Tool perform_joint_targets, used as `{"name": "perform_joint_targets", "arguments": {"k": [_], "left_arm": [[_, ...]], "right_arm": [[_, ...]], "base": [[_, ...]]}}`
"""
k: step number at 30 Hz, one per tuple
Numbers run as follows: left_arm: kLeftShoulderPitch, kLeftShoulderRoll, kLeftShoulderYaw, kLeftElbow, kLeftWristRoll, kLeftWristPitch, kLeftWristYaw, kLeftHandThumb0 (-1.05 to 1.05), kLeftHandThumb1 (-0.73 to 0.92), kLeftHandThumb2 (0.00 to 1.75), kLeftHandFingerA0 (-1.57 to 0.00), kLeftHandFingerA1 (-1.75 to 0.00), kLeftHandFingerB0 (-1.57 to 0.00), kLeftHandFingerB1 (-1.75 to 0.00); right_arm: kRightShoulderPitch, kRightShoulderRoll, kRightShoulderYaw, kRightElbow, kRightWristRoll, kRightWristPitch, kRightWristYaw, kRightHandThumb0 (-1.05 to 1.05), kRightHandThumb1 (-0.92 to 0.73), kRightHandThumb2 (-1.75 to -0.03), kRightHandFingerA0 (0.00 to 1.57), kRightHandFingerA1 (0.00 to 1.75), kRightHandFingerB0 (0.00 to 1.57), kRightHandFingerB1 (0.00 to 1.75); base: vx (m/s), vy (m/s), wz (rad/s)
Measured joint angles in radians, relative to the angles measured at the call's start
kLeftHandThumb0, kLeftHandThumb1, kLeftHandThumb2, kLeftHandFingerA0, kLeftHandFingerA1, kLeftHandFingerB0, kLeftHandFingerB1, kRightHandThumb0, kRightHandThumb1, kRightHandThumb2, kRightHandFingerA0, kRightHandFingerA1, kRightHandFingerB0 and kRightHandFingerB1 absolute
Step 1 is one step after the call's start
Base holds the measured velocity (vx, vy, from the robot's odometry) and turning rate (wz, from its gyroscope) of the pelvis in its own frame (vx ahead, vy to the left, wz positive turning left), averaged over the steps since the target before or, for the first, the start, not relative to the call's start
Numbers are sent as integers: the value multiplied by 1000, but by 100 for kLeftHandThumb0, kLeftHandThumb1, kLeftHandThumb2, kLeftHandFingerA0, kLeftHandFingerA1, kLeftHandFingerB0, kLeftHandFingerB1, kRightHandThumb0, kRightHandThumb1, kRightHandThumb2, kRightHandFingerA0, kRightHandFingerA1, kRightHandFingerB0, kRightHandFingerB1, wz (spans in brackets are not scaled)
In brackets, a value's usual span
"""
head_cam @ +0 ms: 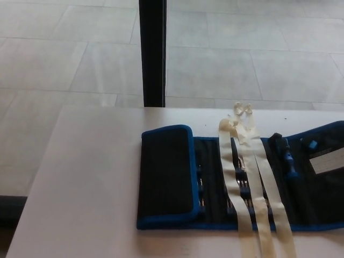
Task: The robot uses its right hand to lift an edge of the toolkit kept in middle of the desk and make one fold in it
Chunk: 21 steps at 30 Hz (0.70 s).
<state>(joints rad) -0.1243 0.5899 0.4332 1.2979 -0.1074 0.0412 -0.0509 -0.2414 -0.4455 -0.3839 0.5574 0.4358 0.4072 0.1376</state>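
Observation:
A black toolkit roll with blue edging (215, 183) lies across the white desk (91, 177). Its left end (165, 174) is folded over onto the rest, making a flat flap. Small blue-handled tools (289, 161) sit in its pockets. Three cream ribbon ties (252, 188) run over the roll from back to front. The roll's right part runs out of the picture. Neither of my hands shows in the head view.
A black post (153, 51) stands behind the desk's far edge, on a grey tiled floor (242, 54). A white label (327, 161) is on the roll at the right. The desk's left side is bare white surface.

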Motion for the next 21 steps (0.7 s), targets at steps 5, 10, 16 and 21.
{"name": "perform_joint_targets", "arguments": {"k": [5,10,16,21], "left_arm": [[-3,1,-8,0,0,3,2,-60,69,61,-57,-72,-51,-56],[0,1,-15,0,1,5,4,-60,69,61,-55,-73,-44,-54],[3,2,-24,0,2,6,3,-58,70,61,-55,-71,-51,-59],[10,3,-24,0,2,6,2,-60,70,61,-55,-70,-45,-52]], "right_arm": [[-25,3,50,-48,-7,42,16,-60,-80,-64,43,45,33,37],[-52,8,80,-90,-8,85,33,-60,-78,-63,45,46,35,39],[-71,24,95,-122,-7,128,41,-61,-77,-63,40,47,31,38],[-69,35,90,-139,-10,150,34,-61,-79,-64,40,46,30,39]], "base": [[0,0,0],[0,0,0],[0,0,0],[0,0,0]]}}
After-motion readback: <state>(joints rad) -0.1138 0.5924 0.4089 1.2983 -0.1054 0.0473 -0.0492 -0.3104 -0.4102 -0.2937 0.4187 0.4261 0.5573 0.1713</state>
